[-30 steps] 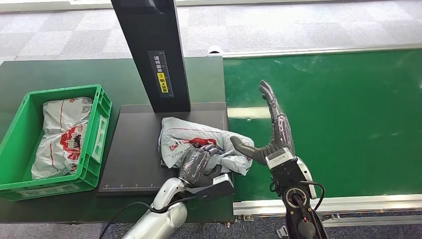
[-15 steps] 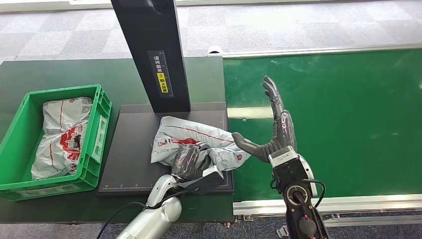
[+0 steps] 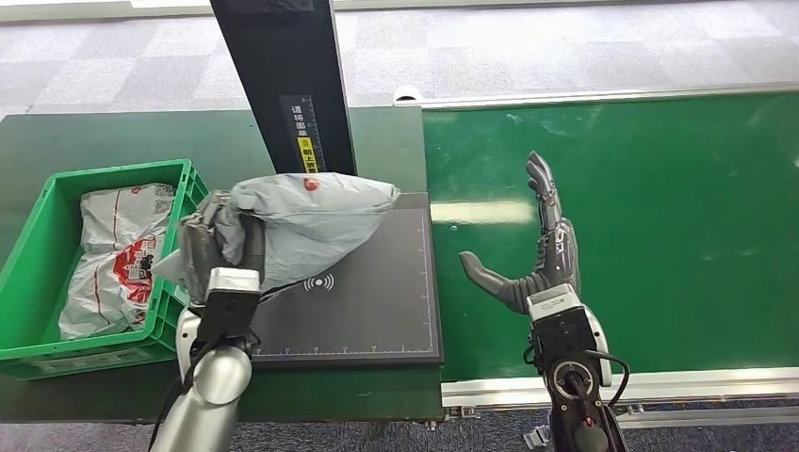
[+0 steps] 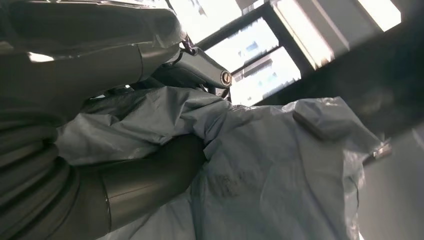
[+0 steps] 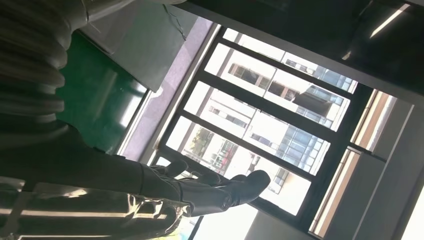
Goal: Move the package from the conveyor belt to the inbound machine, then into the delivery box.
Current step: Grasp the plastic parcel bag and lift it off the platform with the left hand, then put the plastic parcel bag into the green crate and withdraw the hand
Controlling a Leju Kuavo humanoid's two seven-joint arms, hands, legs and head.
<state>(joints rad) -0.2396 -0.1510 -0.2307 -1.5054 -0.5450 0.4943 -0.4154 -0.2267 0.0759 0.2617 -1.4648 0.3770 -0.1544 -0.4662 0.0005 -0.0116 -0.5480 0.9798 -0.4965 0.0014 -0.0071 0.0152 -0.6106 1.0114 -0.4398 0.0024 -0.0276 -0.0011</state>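
Head view: left hand (image 3: 219, 247) grips the grey package (image 3: 306, 221) by its left end, lifted above the scanner plate (image 3: 377, 311), long axis pointing right, beside the green crate (image 3: 184, 268); right hand (image 3: 542, 254) fingers spread over the belt (image 3: 660, 217); left wrist view: fingers (image 4: 150, 175) clamp crumpled package (image 4: 280, 170).

Right hand (image 5: 165, 192) from picture's left edge, grey ribbed cover, dark fingers (image 5: 235, 187) extended and apart, holding nothing. Green conveyor belt (image 5: 95, 107) beside it. Behind: large dark-framed window (image 5: 260, 135) with buildings outside, bright.
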